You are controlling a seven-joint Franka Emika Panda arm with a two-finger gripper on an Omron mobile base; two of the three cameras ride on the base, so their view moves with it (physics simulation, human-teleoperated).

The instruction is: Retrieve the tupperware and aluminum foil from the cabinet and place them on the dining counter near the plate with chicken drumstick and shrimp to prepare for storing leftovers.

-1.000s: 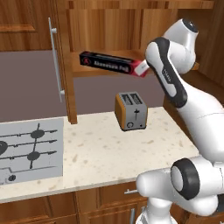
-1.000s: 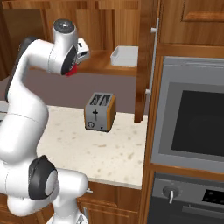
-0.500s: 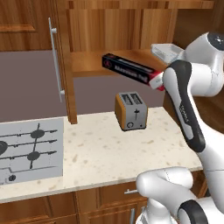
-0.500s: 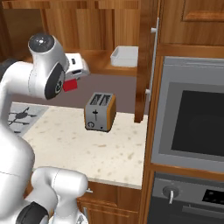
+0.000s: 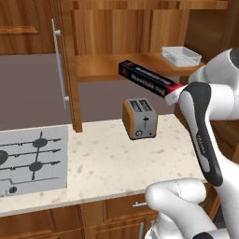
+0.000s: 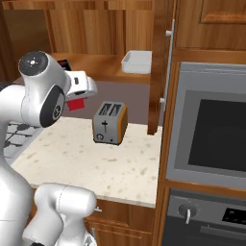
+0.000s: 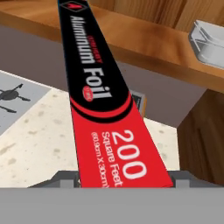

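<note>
The claw [image 7: 124, 181] is clamped on the red end of the foil box [image 5: 148, 78], which juts toward the upper left over the toaster [image 5: 139, 118], presumably end-gripped for carrying. The plastic container [image 5: 181, 55] sits on the cabinet shelf [image 5: 100, 66], upper right.

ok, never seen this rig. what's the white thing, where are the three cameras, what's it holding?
It is a rendered kitchen. The white thing is a robot arm on a driving base. Two cameras sit on the base behind it, left and right; the third rides on the hand. Its fingers are closed on the red end of the aluminum foil box, held in the air over the counter. A toaster stands on that counter, beside a stovetop. The tupperware sits on the open cabinet shelf.
</note>
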